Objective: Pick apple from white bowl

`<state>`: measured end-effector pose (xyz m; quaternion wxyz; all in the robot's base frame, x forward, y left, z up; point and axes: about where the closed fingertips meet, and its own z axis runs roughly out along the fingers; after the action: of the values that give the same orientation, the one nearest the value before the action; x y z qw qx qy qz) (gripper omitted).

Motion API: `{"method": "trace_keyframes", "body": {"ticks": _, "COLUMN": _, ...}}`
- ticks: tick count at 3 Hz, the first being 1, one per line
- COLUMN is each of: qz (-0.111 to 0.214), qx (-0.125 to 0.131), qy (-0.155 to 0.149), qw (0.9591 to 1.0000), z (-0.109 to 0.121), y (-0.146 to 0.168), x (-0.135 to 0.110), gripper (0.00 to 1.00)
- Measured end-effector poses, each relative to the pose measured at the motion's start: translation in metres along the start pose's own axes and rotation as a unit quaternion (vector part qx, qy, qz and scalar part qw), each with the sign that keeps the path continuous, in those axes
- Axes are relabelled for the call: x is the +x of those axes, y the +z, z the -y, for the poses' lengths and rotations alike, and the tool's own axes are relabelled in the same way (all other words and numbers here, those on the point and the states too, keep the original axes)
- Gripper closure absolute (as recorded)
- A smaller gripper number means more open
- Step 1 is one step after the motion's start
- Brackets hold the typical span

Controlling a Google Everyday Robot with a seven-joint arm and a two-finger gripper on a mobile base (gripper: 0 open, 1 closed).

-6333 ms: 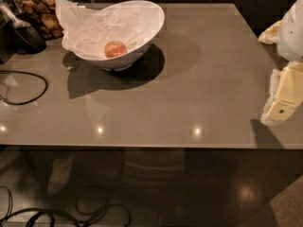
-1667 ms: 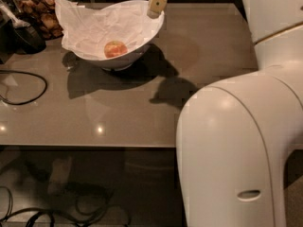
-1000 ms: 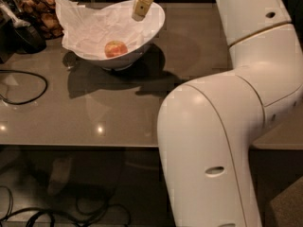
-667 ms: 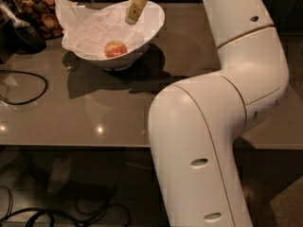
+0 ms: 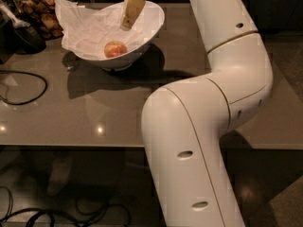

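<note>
The apple (image 5: 115, 49), small, orange-red with a pale patch, lies in the white bowl (image 5: 150, 25), which is lined with crumpled white paper and stands at the back left of the grey table. My gripper (image 5: 129, 14) hangs over the bowl, pointing down and left, its tip above and to the right of the apple and apart from it. The white arm (image 5: 203, 117) fills the right middle of the view.
A dark container of brown snacks (image 5: 40, 13) stands behind the bowl at far left. A black cable (image 5: 23, 86) loops on the table's left side. The table's front edge (image 5: 71, 145) runs across the lower left; more cables lie on the floor below.
The arm has swung in from the right and the gripper has moved left over the bowl, nearer the apple. The apple and bowl have not moved.
</note>
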<state>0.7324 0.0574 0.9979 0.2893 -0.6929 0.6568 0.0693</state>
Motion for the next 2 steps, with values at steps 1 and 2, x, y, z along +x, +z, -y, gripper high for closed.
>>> {"method": "trace_keyframes", "body": {"ticks": 1, "qz": -0.003, "qx": -0.004, "qy": 0.004, "qw": 1.0, "z": 0.002, "y": 0.008, "x": 0.006, "gripper": 0.19}}
{"method": "trace_keyframes", "body": {"ticks": 2, "qz": -0.008, "qx": -0.015, "qy": 0.006, "qw": 0.9998, "z": 0.001, "y": 0.023, "x": 0.01, "gripper": 0.1}}
